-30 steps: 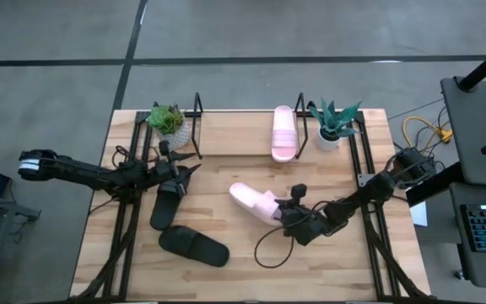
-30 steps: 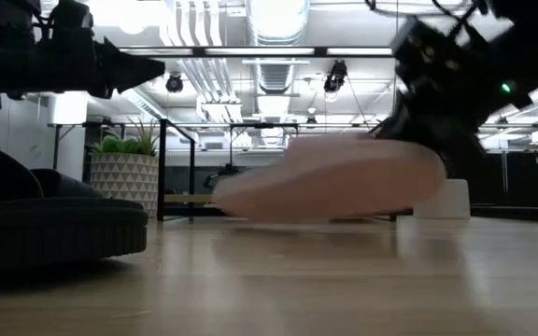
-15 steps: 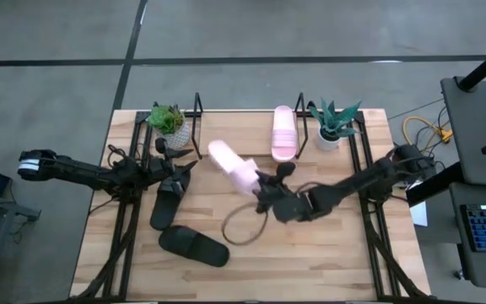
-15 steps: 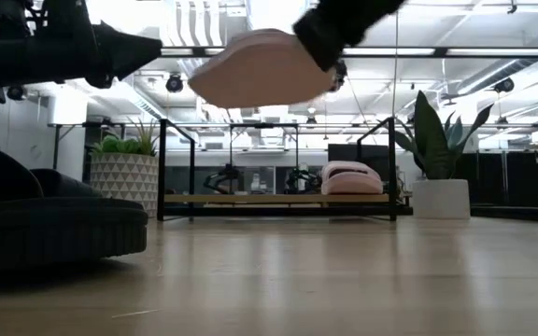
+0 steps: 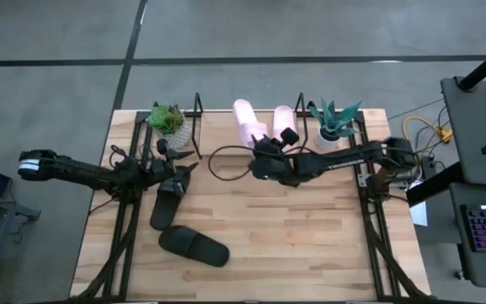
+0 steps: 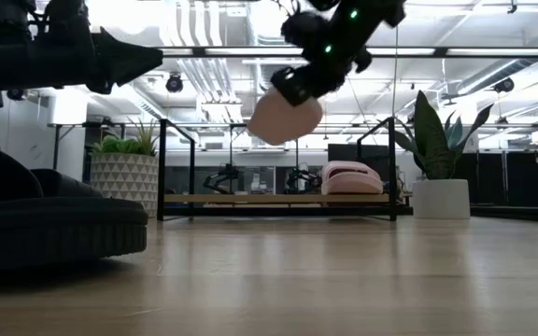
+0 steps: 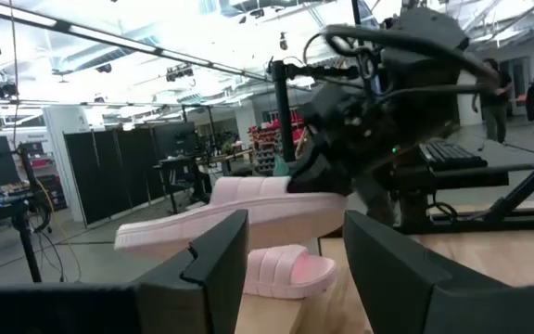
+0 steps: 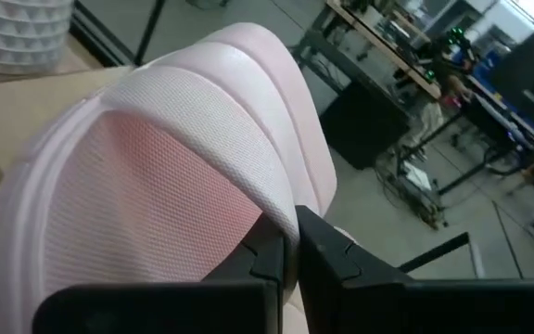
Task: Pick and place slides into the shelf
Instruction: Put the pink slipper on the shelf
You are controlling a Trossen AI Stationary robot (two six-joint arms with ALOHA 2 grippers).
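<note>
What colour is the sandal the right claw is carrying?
Pale pink sandal, clearest in the right wrist view.

The shelf point(image 5: 226, 118) spans the table's point(image 5: 310, 245) top edge, a potted plant point(image 5: 168, 122) at its left end and another plant point(image 5: 334, 125) at its right. One slide point(image 5: 284, 133) lies on its right part; a second slide point(image 5: 247, 127), held above the shelf by the right gripper point(image 5: 264, 156), sits just left of it. Two slides point(image 5: 169, 203) point(image 5: 194, 245) lie lower left, the left gripper point(image 5: 180, 173) above them.
</note>
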